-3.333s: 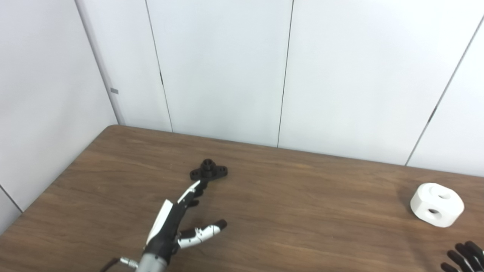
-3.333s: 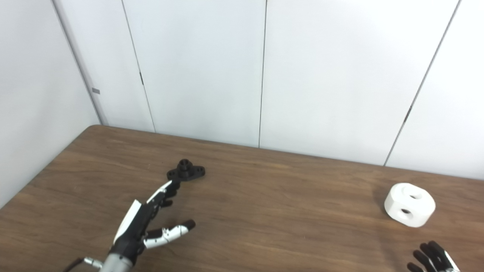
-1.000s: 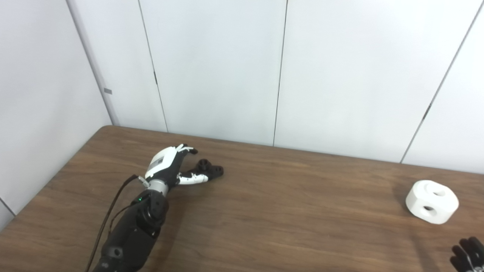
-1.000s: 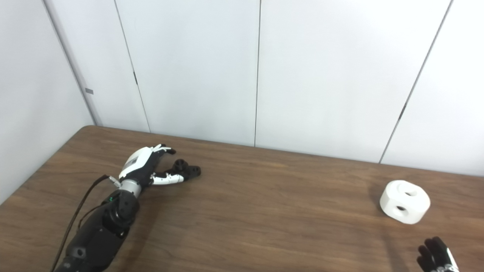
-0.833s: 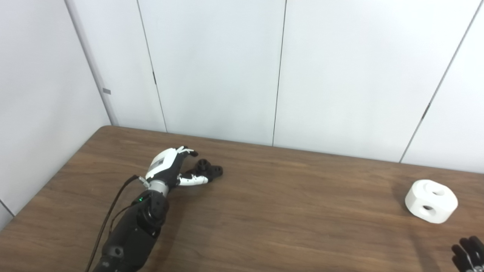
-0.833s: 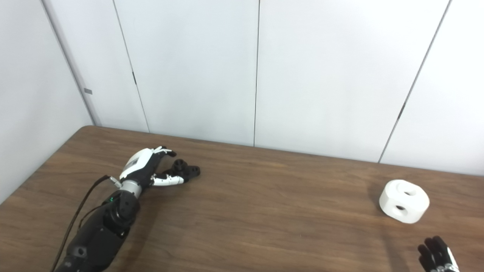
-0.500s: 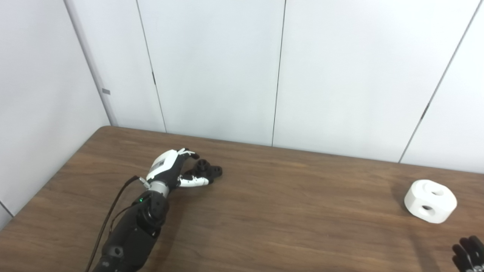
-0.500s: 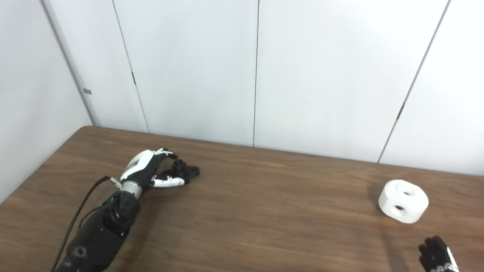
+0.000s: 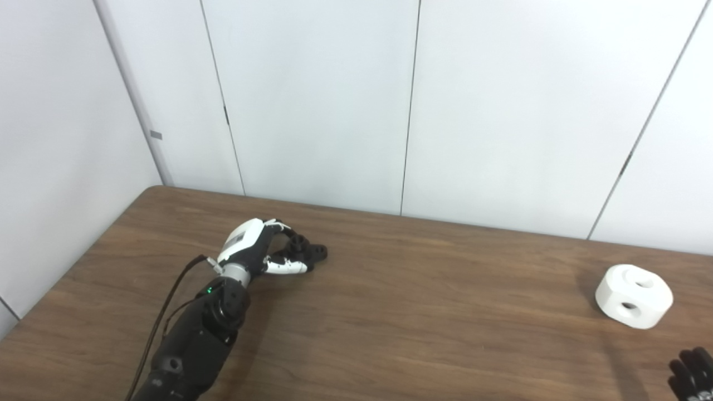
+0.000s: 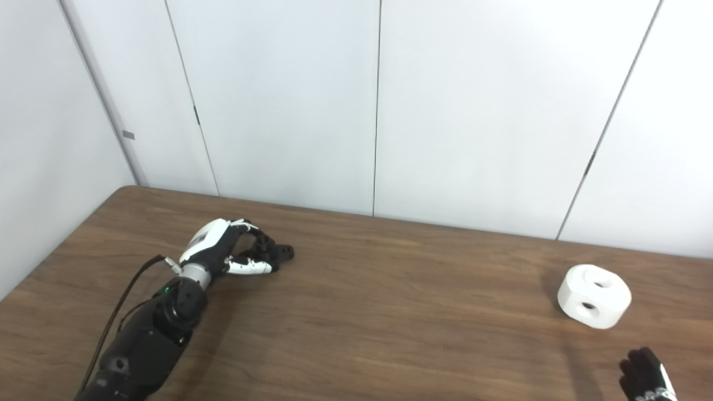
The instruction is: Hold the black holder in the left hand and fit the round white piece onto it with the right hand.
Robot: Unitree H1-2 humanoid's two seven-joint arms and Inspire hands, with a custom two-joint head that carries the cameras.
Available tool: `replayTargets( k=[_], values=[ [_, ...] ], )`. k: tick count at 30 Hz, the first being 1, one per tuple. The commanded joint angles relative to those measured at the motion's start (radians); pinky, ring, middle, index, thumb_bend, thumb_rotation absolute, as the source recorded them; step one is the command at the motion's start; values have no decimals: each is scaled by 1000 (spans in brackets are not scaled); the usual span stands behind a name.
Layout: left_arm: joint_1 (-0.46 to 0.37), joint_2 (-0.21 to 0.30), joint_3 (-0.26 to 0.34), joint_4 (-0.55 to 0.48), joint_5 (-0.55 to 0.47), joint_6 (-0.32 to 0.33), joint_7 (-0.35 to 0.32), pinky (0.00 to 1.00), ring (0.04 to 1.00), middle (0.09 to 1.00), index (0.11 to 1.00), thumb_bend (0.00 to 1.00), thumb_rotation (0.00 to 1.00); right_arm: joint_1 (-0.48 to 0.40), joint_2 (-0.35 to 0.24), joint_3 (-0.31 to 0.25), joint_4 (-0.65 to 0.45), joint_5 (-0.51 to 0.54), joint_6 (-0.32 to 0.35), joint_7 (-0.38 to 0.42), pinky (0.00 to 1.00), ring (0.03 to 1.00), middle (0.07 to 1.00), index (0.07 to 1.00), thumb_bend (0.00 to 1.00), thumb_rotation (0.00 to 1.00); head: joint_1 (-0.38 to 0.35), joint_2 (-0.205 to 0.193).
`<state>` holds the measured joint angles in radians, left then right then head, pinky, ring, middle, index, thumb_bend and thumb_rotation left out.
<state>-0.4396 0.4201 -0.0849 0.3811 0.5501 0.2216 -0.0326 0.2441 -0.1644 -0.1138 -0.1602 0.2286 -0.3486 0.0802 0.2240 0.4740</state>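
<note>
The black holder point(image 9: 317, 253) lies on the brown table point(image 9: 423, 317) left of centre. My left hand point(image 9: 253, 248) is on it: the fingers curl over its raised hub from behind and the thumb lies along its front, so only its right lobe shows point(image 10: 284, 253). The round white piece point(image 9: 634, 296), with holes in its top and side, sits alone at the far right. Only the black fingertips of my right hand point(image 10: 646, 376) poke up at the bottom right corner, extended, holding nothing, a hand's length short of the white piece.
White wall panels stand right behind the table's far edge. The table's left edge runs close by my left arm, whose black forearm and cable point(image 9: 167, 317) lie across the left front of the table.
My left hand reached forward to the holder, and in the last half second its fingers curled down over the hub. The right hand has barely moved. The camera shifted slightly.
</note>
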Motion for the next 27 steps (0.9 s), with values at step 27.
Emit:
replayTargets(
  k=[27],
  values=[
    [-122,118,-139,31,105,21,-10,1000,1000,937,668,808,281,-28,45,11,263,-17,-13,-3,1000,963,963,959,594,951,-1,10]
  ],
)
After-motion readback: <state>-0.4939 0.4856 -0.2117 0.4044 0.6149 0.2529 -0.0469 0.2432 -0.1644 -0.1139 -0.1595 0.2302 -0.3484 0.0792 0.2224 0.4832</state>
